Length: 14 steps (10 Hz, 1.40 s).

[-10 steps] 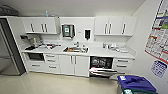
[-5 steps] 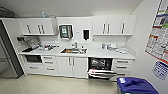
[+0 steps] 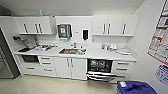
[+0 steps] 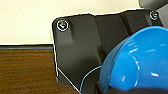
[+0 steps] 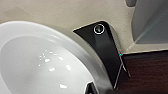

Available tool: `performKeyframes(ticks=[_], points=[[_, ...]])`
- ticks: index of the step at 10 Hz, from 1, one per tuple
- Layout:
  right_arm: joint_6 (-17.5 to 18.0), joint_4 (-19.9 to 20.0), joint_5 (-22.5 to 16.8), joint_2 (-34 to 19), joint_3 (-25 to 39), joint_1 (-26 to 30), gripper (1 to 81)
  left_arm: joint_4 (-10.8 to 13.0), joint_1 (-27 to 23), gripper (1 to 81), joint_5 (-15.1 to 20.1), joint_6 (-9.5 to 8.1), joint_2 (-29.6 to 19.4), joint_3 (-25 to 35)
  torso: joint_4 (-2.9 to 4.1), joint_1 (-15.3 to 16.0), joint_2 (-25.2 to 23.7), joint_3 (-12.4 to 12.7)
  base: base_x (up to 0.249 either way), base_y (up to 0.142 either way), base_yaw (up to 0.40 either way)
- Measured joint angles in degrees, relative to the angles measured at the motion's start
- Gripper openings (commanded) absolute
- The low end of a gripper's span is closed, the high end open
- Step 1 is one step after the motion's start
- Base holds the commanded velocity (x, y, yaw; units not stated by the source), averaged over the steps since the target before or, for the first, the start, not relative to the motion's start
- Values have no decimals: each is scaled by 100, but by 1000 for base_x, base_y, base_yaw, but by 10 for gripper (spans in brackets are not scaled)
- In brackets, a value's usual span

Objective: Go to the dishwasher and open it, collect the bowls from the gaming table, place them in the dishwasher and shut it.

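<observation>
The dishwasher (image 3: 99,67) stands open under the white counter, right of the sink, with its dark interior showing and its door (image 3: 100,75) folded down. In the left wrist view the bright blue bowl (image 4: 140,62) sits large and tilted above the floor, with my left gripper (image 4: 120,89) shut on its rim. The right wrist view has the pale bowl (image 5: 42,65) just as close, and my right gripper (image 5: 91,90) is shut on its edge. The gaming table is out of view.
White cabinets and drawers (image 3: 67,67) run along the wall under a counter with a sink (image 3: 71,51) and clutter. A blue bin (image 3: 136,88) stands on the floor at the front right, beside a wall with posters (image 3: 160,42). A dark tall unit (image 3: 5,60) closes the left.
The whole head view has shifted slightly as I roll nearer the kitchen row; the blue bin has slid lower and further right in the picture.
</observation>
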Motion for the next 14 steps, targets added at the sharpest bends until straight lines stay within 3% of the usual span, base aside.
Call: performKeyframes(ticks=[4,14], points=[[-2,-4,-38,-24,-23,-44,10,0,61,10,20,0,33,33,0,2,2,-2,135,-73,0],[-2,-2,-51,-22,-44,-33,10,0,66,10,22,0,16,33,0,-4,2,-2,97,0,0]])
